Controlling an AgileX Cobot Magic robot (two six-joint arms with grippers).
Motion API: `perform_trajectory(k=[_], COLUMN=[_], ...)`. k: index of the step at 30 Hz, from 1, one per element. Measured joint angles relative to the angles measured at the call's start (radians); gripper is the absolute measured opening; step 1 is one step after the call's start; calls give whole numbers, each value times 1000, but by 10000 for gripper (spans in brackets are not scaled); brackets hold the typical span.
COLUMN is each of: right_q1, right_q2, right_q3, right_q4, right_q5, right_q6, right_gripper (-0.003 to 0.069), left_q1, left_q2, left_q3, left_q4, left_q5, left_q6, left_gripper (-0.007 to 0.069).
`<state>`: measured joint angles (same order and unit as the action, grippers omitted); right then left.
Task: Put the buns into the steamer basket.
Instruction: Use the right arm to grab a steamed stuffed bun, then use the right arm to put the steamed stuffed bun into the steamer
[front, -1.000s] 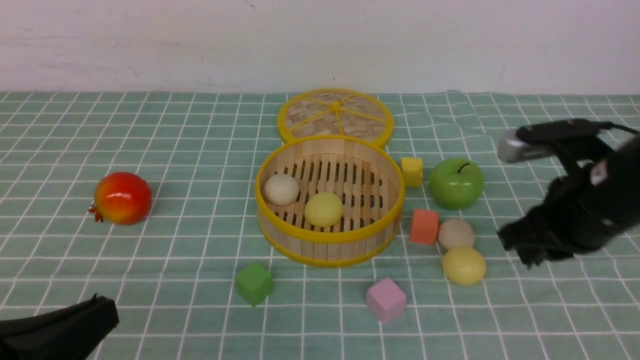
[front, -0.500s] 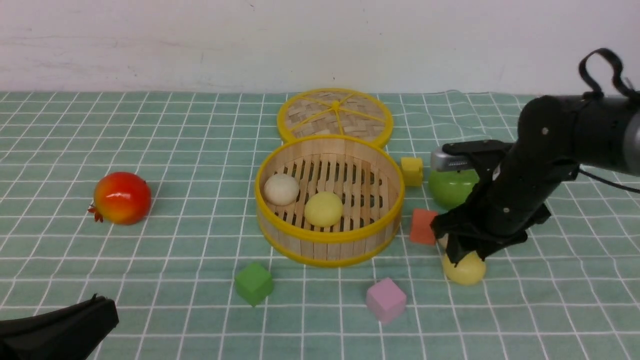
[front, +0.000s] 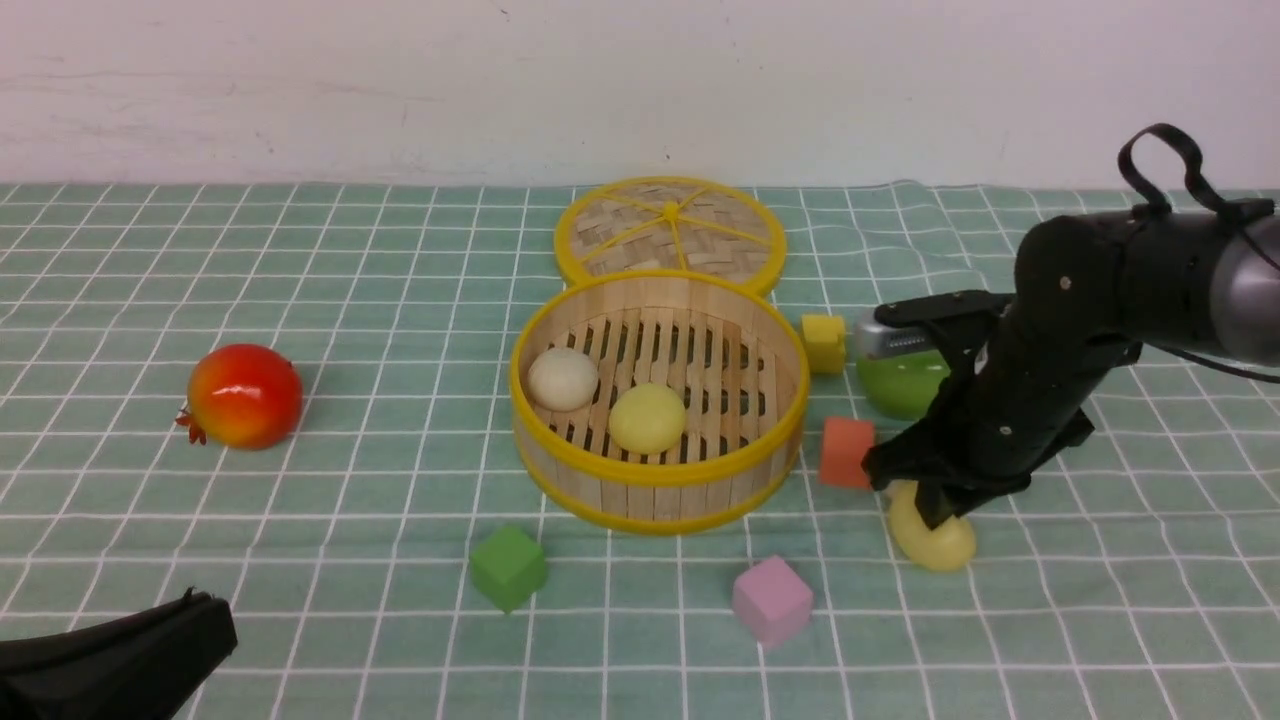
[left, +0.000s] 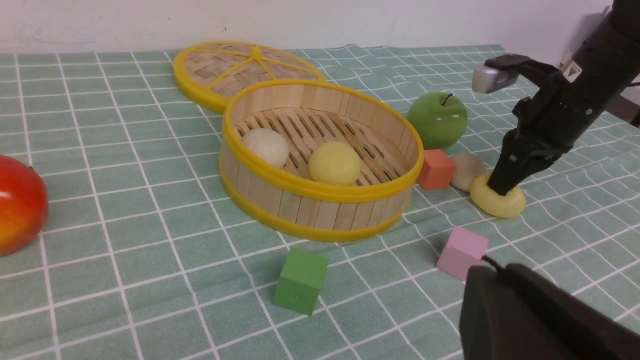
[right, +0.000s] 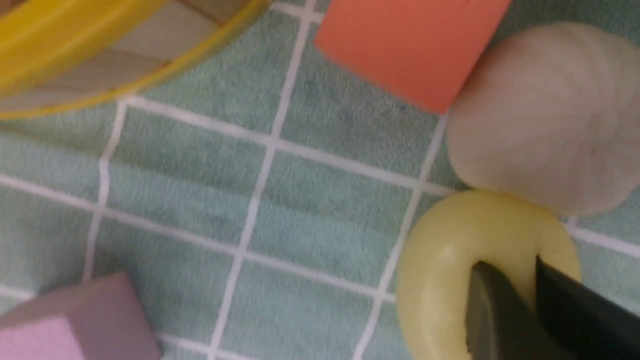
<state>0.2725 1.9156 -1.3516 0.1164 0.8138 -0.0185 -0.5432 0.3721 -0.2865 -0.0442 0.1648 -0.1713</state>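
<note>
1. Front view: two of the buns are home. A cream bun (front: 563, 378) and a yellow bun (front: 647, 418) lie on the slatted floor of the steamer basket (front: 600, 490), so I make the job half done. The second yellow bun (front: 940, 548) sits on the tabletop (front: 350, 300) to the basket's right, outside it. My right arm (front: 1100, 300) reaches in from the right and bends steeply down, with the right hand (front: 935, 512) planted on top of that bun. The left hand (front: 120, 645) is held up at the near left corner, closed, with nothing in it that I can see.

2. Left wrist view: the second cream bun (left: 466, 171) shows here, on the cloth between the orange cube (left: 436, 168) and the second yellow bun (left: 497, 202). The right hand (left: 501, 187) comes down close to vertical, and the yellow bun is dented but still plump under it.

3. Right wrist view: the two outside buns touch. The fingers (right: 500, 310) stand nearly together, their tips sunk into the bun's soft top, which bulges round them. I read the hand as closed in a pinch on this bun, not yet lifted. How firm the hold is I cannot tell.
</note>
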Motion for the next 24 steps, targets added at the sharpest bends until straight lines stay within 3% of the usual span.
perform_trajectory(k=[5, 10, 15, 24], right_q1=[46, 155, 191, 189], right_q2=[-106, -136, -7, 214], right_q3=[-35, -177, -307, -409], right_q4=[-2, 6, 0, -61], right_q5=[84, 13, -88, -103], right_q6=[-13, -41, -59, -59], right_gripper=[10, 10, 13, 39], left_q1=[0, 0, 0, 0], left_q2=[0, 0, 0, 0], left_q3=[0, 0, 0, 0], left_q4=[0, 0, 0, 0], left_q5=[0, 0, 0, 0], left_q6=[0, 0, 0, 0], left_gripper=[7, 15, 20, 23])
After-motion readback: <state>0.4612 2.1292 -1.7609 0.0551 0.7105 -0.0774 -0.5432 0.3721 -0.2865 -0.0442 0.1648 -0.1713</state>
